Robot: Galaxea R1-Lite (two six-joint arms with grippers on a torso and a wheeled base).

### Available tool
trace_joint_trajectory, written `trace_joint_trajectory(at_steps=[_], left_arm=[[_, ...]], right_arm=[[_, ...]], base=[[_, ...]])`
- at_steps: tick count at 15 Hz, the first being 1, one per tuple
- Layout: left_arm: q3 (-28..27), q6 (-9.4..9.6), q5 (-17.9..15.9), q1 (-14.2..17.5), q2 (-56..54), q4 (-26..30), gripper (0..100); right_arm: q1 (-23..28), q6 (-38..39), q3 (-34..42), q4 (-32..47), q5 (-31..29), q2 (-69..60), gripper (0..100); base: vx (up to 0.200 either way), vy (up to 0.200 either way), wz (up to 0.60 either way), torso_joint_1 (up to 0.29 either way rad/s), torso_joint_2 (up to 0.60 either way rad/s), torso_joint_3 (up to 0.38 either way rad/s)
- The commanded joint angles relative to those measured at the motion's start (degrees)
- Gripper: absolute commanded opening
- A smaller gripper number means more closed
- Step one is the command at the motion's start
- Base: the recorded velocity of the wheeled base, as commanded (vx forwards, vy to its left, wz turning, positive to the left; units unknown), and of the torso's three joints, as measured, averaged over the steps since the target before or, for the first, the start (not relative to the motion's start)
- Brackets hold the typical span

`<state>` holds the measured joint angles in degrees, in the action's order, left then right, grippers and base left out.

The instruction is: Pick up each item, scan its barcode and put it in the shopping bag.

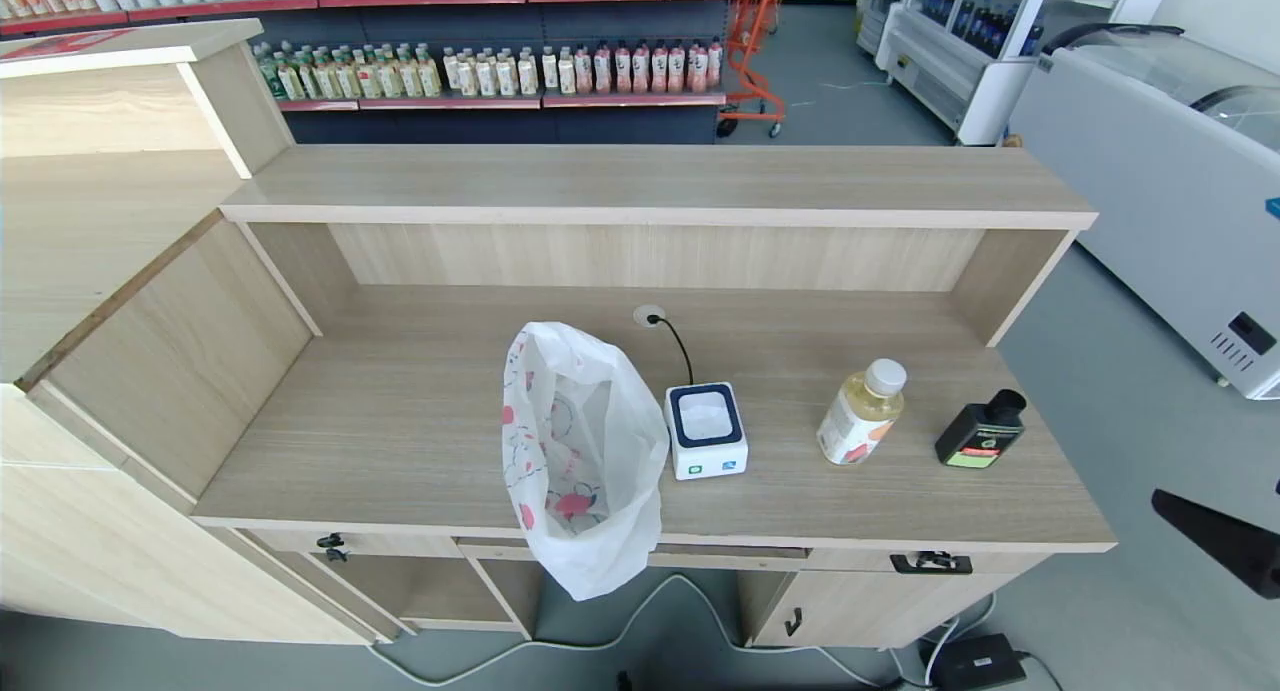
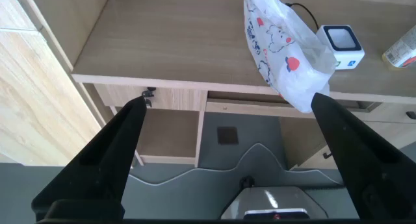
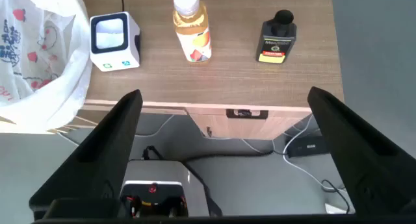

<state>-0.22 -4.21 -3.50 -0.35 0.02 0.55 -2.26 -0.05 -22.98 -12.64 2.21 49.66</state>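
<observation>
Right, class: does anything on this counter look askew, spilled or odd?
Only the bag: it slumps over the counter's front edge, partly hanging off. The scanner, drink bottle and black bottle stand upright; nothing spilled.

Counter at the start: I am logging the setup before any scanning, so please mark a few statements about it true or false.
1. The shopping bag sits open on the counter, left of the scanner. True.
2. The pale bottle lies inside the shopping bag. False: it stands upright on the counter, between the scanner and the black bottle.
3. The black bottle is the item nearest the counter's right end. True.
4. The right claw is shut on the black bottle. False: it is open and empty, in front of the counter.
</observation>
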Motion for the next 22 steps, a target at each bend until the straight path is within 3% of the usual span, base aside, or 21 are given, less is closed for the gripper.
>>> trace_joint_trajectory(at_steps=[1,3,7,15,22], left_arm=[[-0.04,-0.01,-0.02,0.00,-0.02,-0.02,100],[-0.04,-0.01,-0.02,0.00,-0.02,-0.02,100],[-0.04,-0.01,-0.02,0.00,-0.02,-0.02,100],[-0.04,-0.01,-0.02,0.00,-0.02,0.07,100],[-0.04,-0.01,-0.02,0.00,-0.02,0.07,100]], right_arm=[[0.85,5.94,1.62,-14.69,-0.27,20.38,100],[2.69,5.94,2.41,-29.55,-1.77,34.62,100],[4.89,6.38,3.12,-46.60,-1.94,51.94,100],[-0.29,7.70,-3.65,-60.04,-0.80,68.37,100],[-2.40,8.22,-14.64,-60.75,1.22,76.63,100]], base=[[0.000,0.000,0.00,0.000,0.00,0.000],[0.000,0.000,0.00,0.000,0.00,0.000],[0.000,0.000,0.00,0.000,0.00,0.000],[0.000,0.000,0.00,0.000,0.00,0.000],[0.000,0.000,0.00,0.000,0.00,0.000]])
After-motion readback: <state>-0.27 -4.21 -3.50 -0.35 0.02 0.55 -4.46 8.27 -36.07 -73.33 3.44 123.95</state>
